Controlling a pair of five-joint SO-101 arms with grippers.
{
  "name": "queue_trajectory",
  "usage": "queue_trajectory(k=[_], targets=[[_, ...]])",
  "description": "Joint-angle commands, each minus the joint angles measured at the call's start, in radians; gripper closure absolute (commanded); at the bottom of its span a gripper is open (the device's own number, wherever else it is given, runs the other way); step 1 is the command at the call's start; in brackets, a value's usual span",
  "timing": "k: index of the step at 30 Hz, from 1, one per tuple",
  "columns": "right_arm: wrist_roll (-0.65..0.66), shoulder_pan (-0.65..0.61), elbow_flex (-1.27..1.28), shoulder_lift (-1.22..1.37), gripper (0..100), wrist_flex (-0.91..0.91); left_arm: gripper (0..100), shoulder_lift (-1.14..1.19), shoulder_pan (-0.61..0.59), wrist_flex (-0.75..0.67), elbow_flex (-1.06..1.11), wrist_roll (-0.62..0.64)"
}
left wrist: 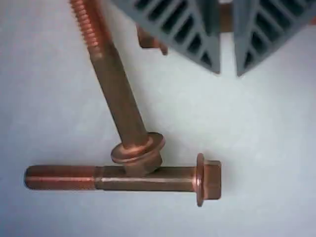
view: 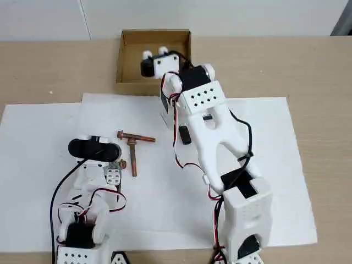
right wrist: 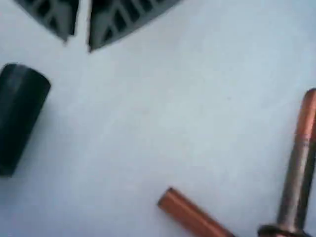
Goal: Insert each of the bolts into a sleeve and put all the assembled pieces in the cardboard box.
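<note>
Your left fingers [left wrist: 187,29] are hanging almost closed, gripping nothing, at 7 o'clock from a bolt [left wrist: 116,89] whose head is touching a second bolt [left wrist: 123,177] on the white paper [view: 264,143]. Your right fingers [right wrist: 118,19], likewise nearly together and empty, are hovering near the black sleeve [right wrist: 19,118], which is lying at 3 o'clock from the bolts. The cardboard box [view: 118,60] is sitting at the counter's [view: 308,66] 12 o'clock.

I see two copper flanged bolts lying flat in a T on the white sheet [view: 44,165]. The first bolt [view: 137,137] lies crosswise, and the second bolt [view: 133,160] has its head against that shank. The black sleeve [view: 184,135] lies on its side nearby. The open cardboard box [view: 131,60] sits at the bench's [view: 308,66] far edge.
</note>
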Motion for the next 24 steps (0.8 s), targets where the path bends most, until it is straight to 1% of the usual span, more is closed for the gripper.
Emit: queue_trajectory(k=[1, 5, 11, 14, 24], targets=[[-0.017, 0.01, 0.002, 0.001, 95.7, -0.004, 100, -0.008, 0.005, -0.026, -0.005, -0.005], [-0.014, 0.01, 0.002, 0.067, 86.4, -0.007, 100, -0.008, 0.005, -0.026, -0.005, -0.005], [-0.011, 0.016, 0.002, 0.134, 89.6, -0.071, 100, -0.008, 0.005, -0.026, -0.005, -0.005], [-0.011, 0.019, 0.002, 0.166, 89.4, -0.097, 100, -0.008, 0.005, -0.026, -0.005, -0.005], [-0.009, 0.033, 0.002, 0.257, 89.8, -0.111, 100, -0.008, 0.005, -0.026, -0.005, -0.005]])
